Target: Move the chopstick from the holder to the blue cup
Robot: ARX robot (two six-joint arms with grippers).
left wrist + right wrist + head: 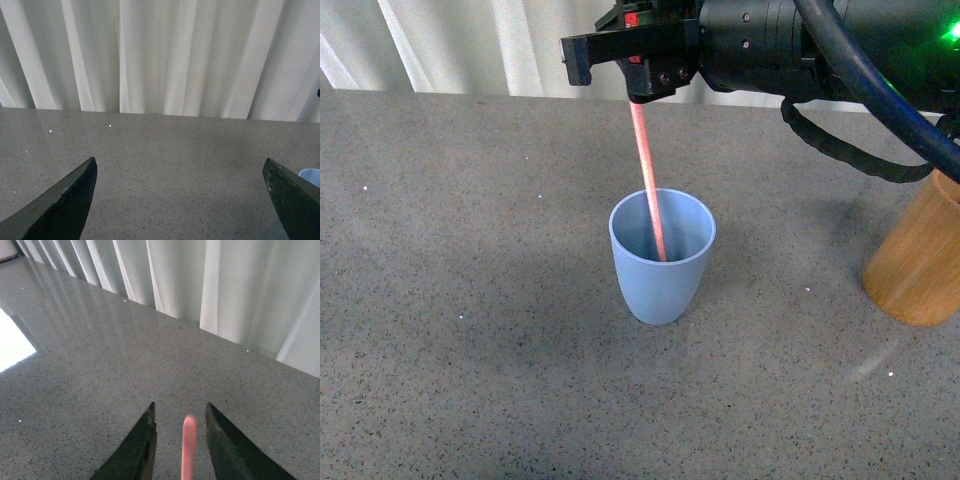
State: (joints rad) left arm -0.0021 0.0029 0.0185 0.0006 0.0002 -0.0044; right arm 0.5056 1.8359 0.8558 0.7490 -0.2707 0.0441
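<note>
The salmon-pink chopstick (648, 180) stands in the light-blue cup (662, 280) at the table's middle, leaning back toward my right gripper (642, 85). The right gripper is open just above the cup, its jaws either side of the stick's top. In the right wrist view the stick's tip (189, 445) shows between the two fingers (227, 445) with gaps on both sides. The orange-brown wooden holder (920, 260) stands at the right edge, partly behind the right arm. My left gripper (180, 172) is open and empty over bare table; a sliver of the cup (312, 175) shows beside its finger.
A grey speckled tabletop (470, 300) runs back to a white pleated curtain (470, 40). The right arm's black body and blue cable (860, 90) hang over the back right, above the holder.
</note>
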